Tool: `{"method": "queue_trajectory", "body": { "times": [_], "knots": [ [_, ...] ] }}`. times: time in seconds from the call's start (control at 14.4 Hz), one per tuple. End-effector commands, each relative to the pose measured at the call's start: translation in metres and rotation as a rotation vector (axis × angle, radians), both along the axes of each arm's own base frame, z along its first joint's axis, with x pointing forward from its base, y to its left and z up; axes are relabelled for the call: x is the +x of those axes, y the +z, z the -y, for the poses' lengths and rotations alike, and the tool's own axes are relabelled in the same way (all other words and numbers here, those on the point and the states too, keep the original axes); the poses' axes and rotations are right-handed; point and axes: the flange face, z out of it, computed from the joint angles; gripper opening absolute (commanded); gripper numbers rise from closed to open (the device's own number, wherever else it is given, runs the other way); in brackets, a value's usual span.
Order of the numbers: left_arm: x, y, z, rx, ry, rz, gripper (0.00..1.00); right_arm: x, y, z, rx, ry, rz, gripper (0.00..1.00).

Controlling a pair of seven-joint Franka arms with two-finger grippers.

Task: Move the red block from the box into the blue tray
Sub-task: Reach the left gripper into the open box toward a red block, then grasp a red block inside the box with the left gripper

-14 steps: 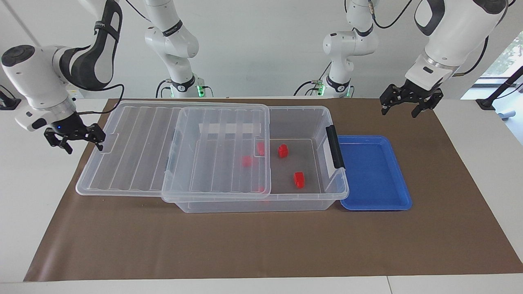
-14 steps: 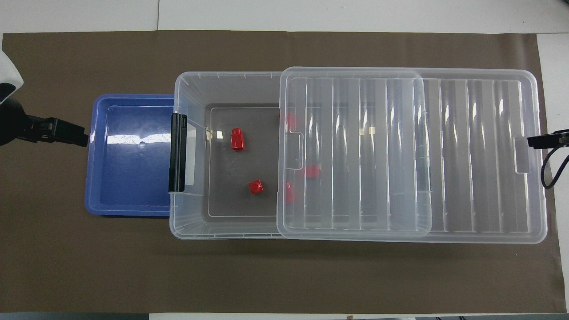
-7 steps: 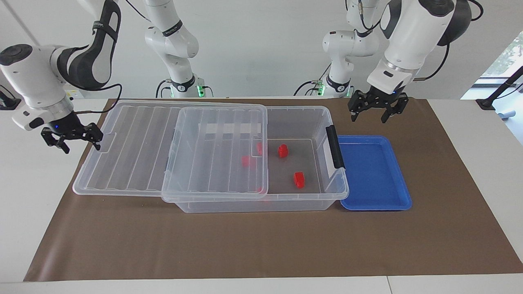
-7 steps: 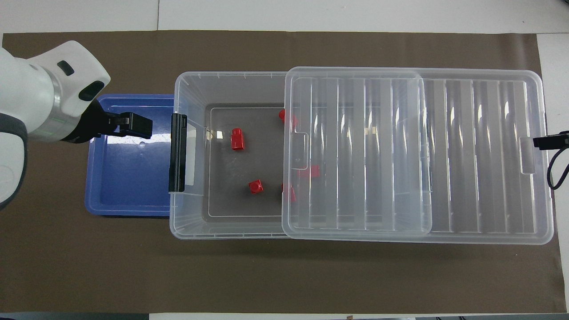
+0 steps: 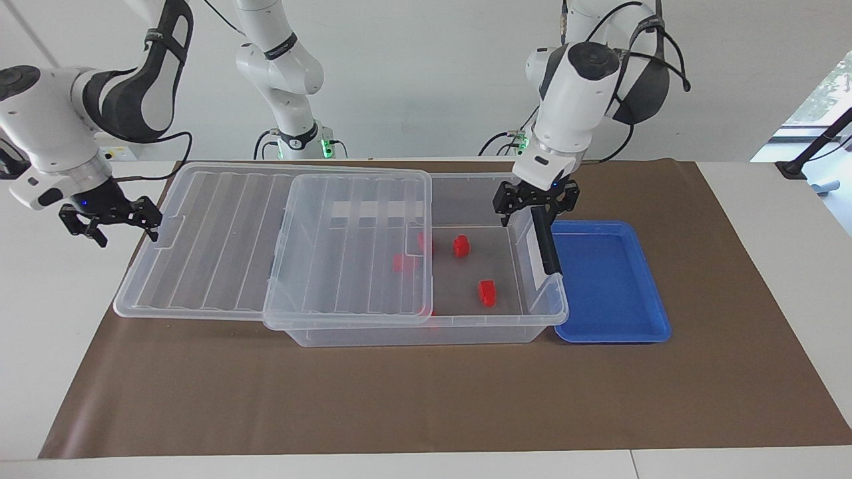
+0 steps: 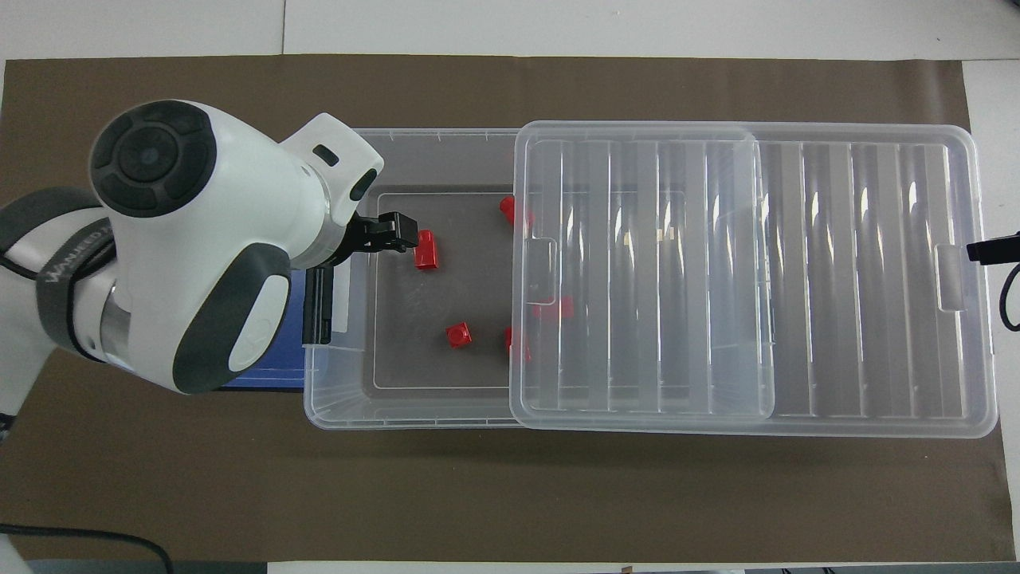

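Note:
The box (image 5: 426,330) is a clear bin, and its ribbed lid (image 5: 219,239) is slid partway off toward the right arm's end. Two red blocks (image 5: 460,245) (image 5: 487,293) lie on the uncovered floor. Others (image 5: 403,263) show through the lid. The blue tray (image 5: 609,286) sits empty against the box at the left arm's end. My left gripper (image 5: 536,209) is open and raised over the box's uncovered end by the black clip handle (image 5: 546,239). My right gripper (image 5: 110,223) is open at the lid's end edge. In the overhead view the left gripper (image 6: 402,231) shows beside one red block (image 6: 426,249).
A brown mat (image 5: 426,399) covers the table under everything. In the overhead view the left arm hides most of the tray (image 6: 279,376). The lid (image 6: 837,279) overhangs the box (image 6: 398,414) at the right arm's end.
My left gripper has swung from outside the tray, across it, to over the box's uncovered end. The right gripper and the lid have slid a little farther toward the right arm's end.

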Motion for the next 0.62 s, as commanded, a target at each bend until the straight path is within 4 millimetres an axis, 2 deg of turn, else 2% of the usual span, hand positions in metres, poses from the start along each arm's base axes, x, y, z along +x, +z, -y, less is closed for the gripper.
{"method": "queue_trajectory", "body": {
  "times": [0.0, 0.21, 0.35, 0.49, 0.55],
  "knots": [
    [0.001, -0.040, 0.017, 0.031, -0.017, 0.032, 1.00, 0.019, 0.034, -0.041, 0.004, -0.022, -0.029, 1.00],
    [0.010, -0.074, 0.024, 0.006, -0.023, 0.078, 1.00, 0.011, 0.065, -0.109, 0.011, -0.061, -0.036, 1.00],
    [0.012, -0.102, 0.025, -0.004, -0.022, 0.090, 1.00, 0.002, 0.078, -0.151, 0.020, -0.132, -0.050, 1.00],
    [0.015, -0.124, 0.026, -0.006, -0.025, 0.093, 1.00, -0.003, 0.085, -0.172, 0.031, -0.152, -0.047, 1.00],
    [0.017, -0.140, 0.028, 0.009, -0.035, 0.086, 1.00, -0.005, 0.084, -0.174, 0.035, -0.151, -0.059, 1.00]
  ]
}}
